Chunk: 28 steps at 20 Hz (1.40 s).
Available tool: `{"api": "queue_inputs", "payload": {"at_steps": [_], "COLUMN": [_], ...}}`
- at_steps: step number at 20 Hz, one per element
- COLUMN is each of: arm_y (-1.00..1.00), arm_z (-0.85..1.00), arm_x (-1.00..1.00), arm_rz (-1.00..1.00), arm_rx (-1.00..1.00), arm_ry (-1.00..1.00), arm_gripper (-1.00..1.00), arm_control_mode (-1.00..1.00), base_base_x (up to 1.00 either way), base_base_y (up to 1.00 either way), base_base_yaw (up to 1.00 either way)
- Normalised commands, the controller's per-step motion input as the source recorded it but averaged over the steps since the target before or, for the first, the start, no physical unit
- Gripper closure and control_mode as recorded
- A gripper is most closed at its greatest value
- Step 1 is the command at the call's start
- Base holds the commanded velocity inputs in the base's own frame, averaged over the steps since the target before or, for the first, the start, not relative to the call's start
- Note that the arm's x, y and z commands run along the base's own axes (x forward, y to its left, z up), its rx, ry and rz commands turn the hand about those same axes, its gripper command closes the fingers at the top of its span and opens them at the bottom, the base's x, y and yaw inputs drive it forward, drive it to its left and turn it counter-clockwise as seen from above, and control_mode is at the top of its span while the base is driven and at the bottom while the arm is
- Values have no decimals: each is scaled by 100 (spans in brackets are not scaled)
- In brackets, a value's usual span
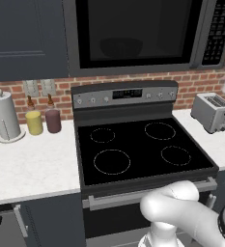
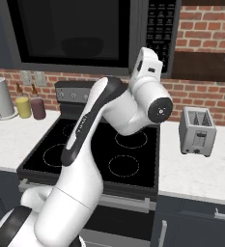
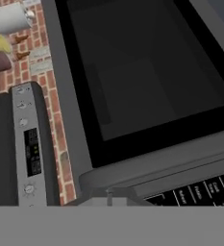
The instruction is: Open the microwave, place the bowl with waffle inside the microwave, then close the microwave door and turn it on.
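Up above the stove (image 1: pixel 133 144), the microwave (image 1: pixel 133 36) hangs with its door (image 1: pixel 131 34) shut, and a dim bowl shape (image 1: pixel 121 47) shows behind the dark glass. The gripper (image 2: pixel 145 58) is raised beside the keypad (image 2: pixel 158 29) at the microwave's right end, its fingers together with nothing seen between them. Right of the stove sits a toaster (image 2: pixel 197 130).

A: State the finish of the microwave door (image 1: pixel 133 34).
B: Matt dark grey frame; glossy black glass window.

A: The stove (image 1: pixel 138 144)?
B: Smooth glossy black glass top; brushed metal control panel.

A: Remaining surfaces?
B: Toaster (image 1: pixel 213 112): satin silver metal. Counter (image 1: pixel 32 166): pale speckled stone, matt. Wall (image 1: pixel 201 82): rough red brick.
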Motion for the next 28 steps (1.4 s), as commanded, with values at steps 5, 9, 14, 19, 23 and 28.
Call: {"api": "queue_inputs", "payload": {"at_steps": [5,9,14,19,23,28], "arm_y": [0,0,0,-9,-14,-11], "arm_z": [0,0,0,0,-1,-5], "arm_x": [18,19,22,27,25,19], "arm_rz": [0,0,0,0,0,0], "arm_rx": [0,0,0,0,0,0], "arm_ry": [-7,-7,-3,0,0,0], "arm_gripper": [100,100,100,100,100,100], "arm_control_mode": [-100,-100,-100,-100,-100,-100], "base_base_x": [0,0,0,0,0,0], "base_base_y": [0,0,0,0,0,0], "base_base_yaw": [0,0,0,0,0,0]}}
